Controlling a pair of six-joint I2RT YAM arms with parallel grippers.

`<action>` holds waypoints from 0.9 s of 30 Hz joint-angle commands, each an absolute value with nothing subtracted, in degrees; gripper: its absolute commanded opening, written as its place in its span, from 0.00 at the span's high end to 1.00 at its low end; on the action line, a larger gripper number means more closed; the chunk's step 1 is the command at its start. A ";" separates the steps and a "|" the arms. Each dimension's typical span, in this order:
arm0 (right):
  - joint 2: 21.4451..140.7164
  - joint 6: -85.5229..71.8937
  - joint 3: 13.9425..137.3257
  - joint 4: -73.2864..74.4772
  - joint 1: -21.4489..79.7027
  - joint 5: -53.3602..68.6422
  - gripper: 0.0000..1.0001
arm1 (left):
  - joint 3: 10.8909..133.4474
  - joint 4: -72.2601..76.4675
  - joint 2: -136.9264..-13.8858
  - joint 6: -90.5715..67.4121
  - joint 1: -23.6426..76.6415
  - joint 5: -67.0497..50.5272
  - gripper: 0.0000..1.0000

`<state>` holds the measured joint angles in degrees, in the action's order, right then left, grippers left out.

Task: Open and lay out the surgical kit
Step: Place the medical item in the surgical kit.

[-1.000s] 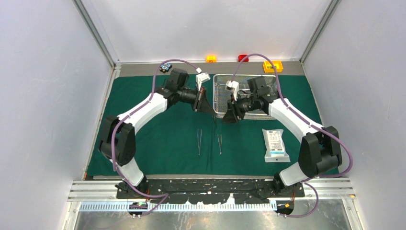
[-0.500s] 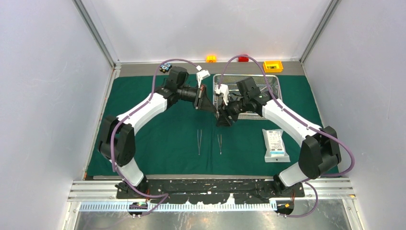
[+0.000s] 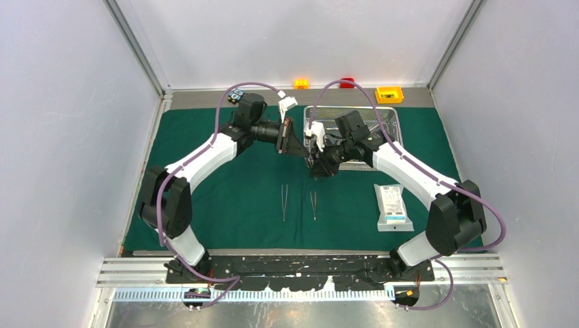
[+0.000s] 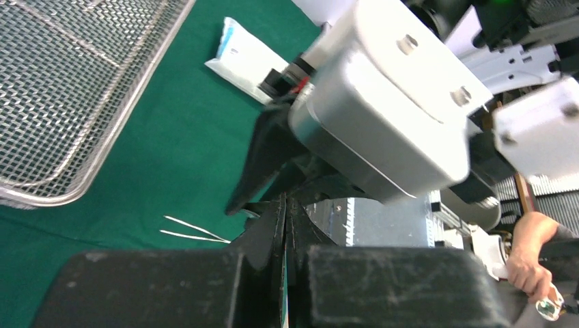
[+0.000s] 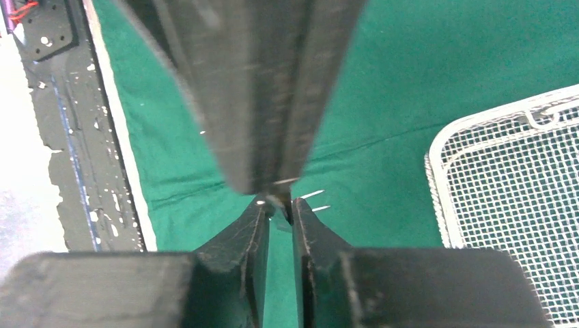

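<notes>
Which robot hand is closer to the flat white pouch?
Right. The right hand is to the upper left of the flat white pouch in the top view; the left hand is just beyond it, farther from the pouch.

right gripper point(image 3: 317, 167) shifted left, meeting left gripper point(image 3: 298, 147), jaws narrowed

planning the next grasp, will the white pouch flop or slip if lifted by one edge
The white pouch looks thin and flat, so probably light and prone to sag. Its smooth wrapper may slip. It lies flush on the green drape, so pinching an edge could be hard.
</notes>
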<state>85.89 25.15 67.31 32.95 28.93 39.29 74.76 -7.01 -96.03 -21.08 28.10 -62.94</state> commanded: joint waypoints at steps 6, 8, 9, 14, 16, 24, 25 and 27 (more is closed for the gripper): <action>83.97 22.01 69.76 32.01 29.27 36.54 0.99 | 75.65 -7.55 -93.81 -19.70 26.63 -56.80 1.00; 84.09 20.29 69.82 31.16 29.22 35.60 0.99 | 76.22 -8.58 -94.30 -19.20 26.63 -53.95 1.00; 84.20 19.30 69.87 30.67 29.26 35.07 0.99 | 76.35 -8.65 -94.43 -19.17 26.63 -53.21 1.00; 84.79 15.04 70.06 28.47 29.27 31.12 0.99 | 76.80 -7.85 -95.64 -20.34 26.63 -48.41 0.91; 85.10 13.97 69.96 27.73 29.22 29.59 0.99 | 77.45 -8.03 -96.06 -20.47 26.59 -47.92 0.84; 86.50 11.58 70.52 26.81 29.21 26.31 0.99 | 75.61 -6.59 -94.47 -20.35 26.03 -46.53 0.60; 86.65 11.48 70.65 26.87 29.24 26.37 0.99 | 75.43 -6.39 -94.35 -20.26 26.02 -46.11 0.59; 86.79 11.28 70.74 26.83 29.21 26.85 0.99 | 75.16 -6.05 -94.36 -20.02 26.02 -45.28 0.54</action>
